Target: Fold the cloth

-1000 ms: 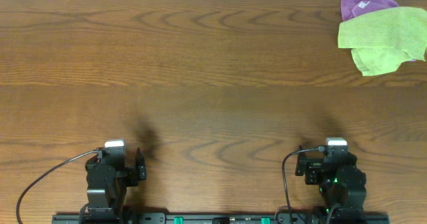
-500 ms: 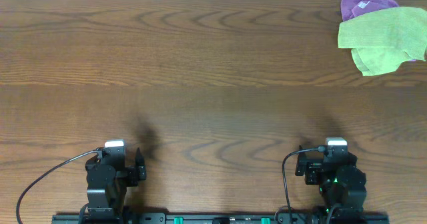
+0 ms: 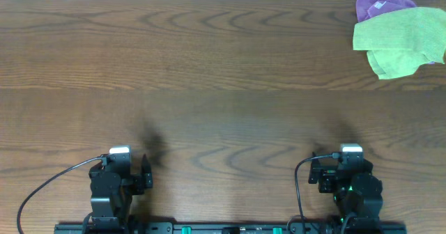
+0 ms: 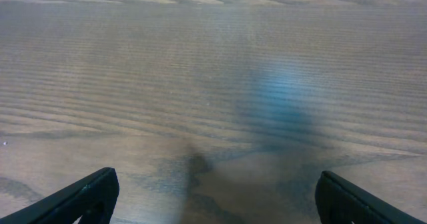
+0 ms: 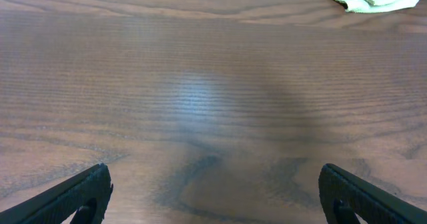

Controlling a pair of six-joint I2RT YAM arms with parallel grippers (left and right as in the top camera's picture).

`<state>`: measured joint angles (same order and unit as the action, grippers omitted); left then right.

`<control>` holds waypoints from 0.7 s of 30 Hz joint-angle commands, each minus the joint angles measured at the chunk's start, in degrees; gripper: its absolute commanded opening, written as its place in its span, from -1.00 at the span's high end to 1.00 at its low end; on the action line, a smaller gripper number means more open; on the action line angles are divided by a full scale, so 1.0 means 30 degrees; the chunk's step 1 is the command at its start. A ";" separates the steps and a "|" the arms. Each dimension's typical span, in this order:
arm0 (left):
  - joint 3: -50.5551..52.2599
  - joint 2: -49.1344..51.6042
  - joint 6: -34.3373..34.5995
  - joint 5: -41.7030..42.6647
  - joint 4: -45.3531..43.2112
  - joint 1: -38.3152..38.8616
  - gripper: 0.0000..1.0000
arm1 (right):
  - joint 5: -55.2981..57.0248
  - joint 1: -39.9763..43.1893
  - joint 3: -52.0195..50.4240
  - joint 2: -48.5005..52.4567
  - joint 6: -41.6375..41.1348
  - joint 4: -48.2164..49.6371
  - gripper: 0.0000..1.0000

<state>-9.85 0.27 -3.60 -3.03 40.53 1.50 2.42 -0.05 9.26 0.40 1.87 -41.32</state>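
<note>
the cloth to fold cannot be made out in any view. the only fabric is a heap at the 1 o'clock corner of the bench: a yellow-green cloth lying partly over a purple cloth, its long axis running 9 to 3 o'clock. the left fingers and right fingers sit at 7 and 5 o'clock, well apart from the heap, both spread wide and holding nothing.
</note>
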 commanded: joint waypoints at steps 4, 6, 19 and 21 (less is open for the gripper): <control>0.0189 0.0007 0.0058 -0.0175 0.0692 -0.0131 -0.91 | 0.0124 0.0262 -0.0022 0.0015 -0.0321 -0.0095 -0.98; 0.0189 0.0007 0.0058 -0.0175 0.0692 -0.0131 -0.91 | 0.0124 0.0262 -0.0022 0.0015 -0.0321 -0.0095 -0.98; 0.0189 0.0007 0.0058 -0.0175 0.0692 -0.0131 -0.91 | -0.1836 0.0262 -0.0022 0.0015 -0.1013 0.1923 -0.98; 0.0189 0.0007 0.0058 -0.0175 0.0692 -0.0131 -0.91 | -0.3483 0.0262 -0.0022 0.0015 -0.1690 0.3096 -0.98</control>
<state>-9.85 0.27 -3.60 -3.05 40.56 1.50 -1.08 -0.05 9.23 0.40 0.27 -34.26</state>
